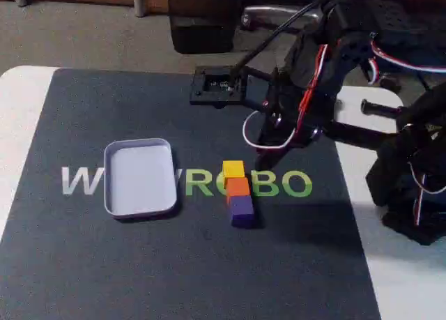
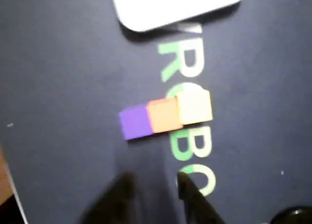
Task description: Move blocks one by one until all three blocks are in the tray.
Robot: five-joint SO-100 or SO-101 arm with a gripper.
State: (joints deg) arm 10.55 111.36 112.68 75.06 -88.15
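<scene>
Three blocks lie touching in a short row on the dark mat: yellow [image 1: 233,169], orange [image 1: 237,186] and purple [image 1: 242,208]. In the wrist view the row runs purple [image 2: 134,122], orange [image 2: 163,115], yellow [image 2: 195,107]. The pale tray [image 1: 139,177] sits left of them with nothing in it; its near end [image 2: 170,9] shows at the top of the wrist view. My gripper [image 1: 263,153] hangs above the mat just right of and behind the blocks. In the wrist view the gripper [image 2: 156,185] is blurred and open, with bare mat between its dark fingertips [image 2: 190,190].
The dark mat [image 1: 174,264] with white and green letters covers most of the white table. A black square mount [image 1: 218,86] on the arm hangs above the mat. The arm's base and cables [image 1: 411,187] stand at the right.
</scene>
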